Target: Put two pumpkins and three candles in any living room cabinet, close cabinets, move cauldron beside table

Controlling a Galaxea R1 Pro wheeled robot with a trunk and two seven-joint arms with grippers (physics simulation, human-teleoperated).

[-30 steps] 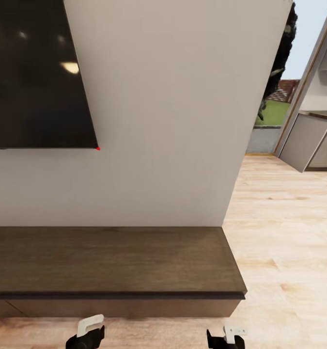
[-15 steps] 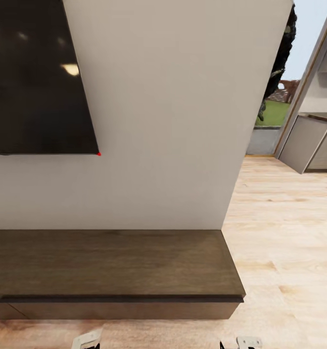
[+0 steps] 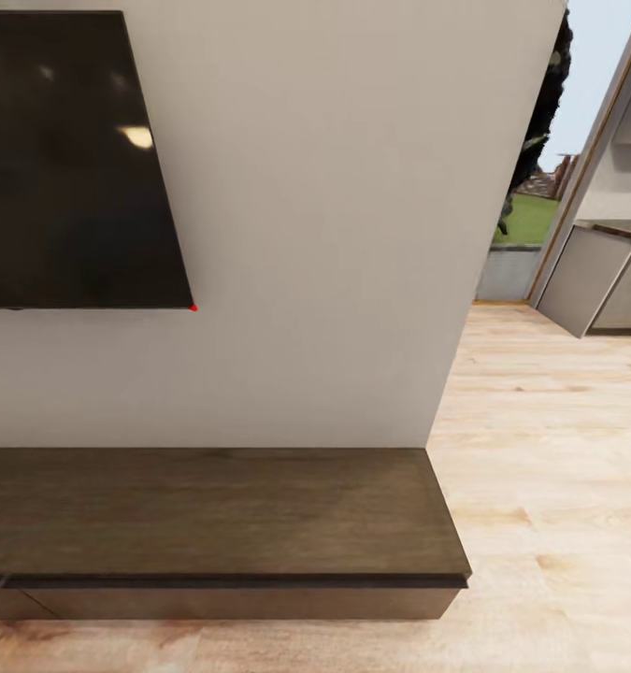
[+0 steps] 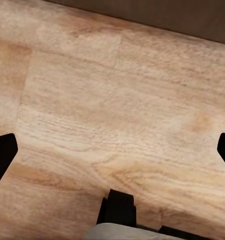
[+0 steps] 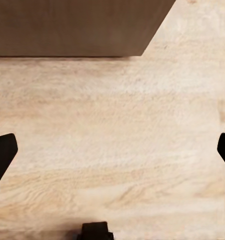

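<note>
Both sets of jaws stand spread wide with nothing between them. In the left wrist view the left gripper [image 4: 112,150] shows its dark fingertips at the two side edges of the frame, pale plank floor [image 4: 107,110] between them, and a strip of the dark-brown cabinet [image 4: 192,17] along the far edge. In the right wrist view the right gripper [image 5: 112,150] is opened just as wide over the same floor, with the cabinet's end corner beyond it.

From the head view the cabinet [image 3: 212,514] runs from 9 o'clock to about 5 o'clock across the lower frame, its top bare, its front flush with only a thin seam showing near 8 o'clock, so every drawer looks shut. A black wall screen [image 3: 72,159] hangs at 10 o'clock on the white wall [image 3: 334,234]. At 2 to 3 o'clock an opening leads towards grey counters [image 3: 595,280] and a strip of lawn.

No pumpkin, candle or cauldron can be seen from here; I judge the robot is repositioning in front of the cabinet. To do this well, it should stop square to a drawer front, near enough for one arm to reach the top edge yet leaving room for the drawer to slide out, since there are no handles to grab.

No brand, label or writing is readable anywhere.
</note>
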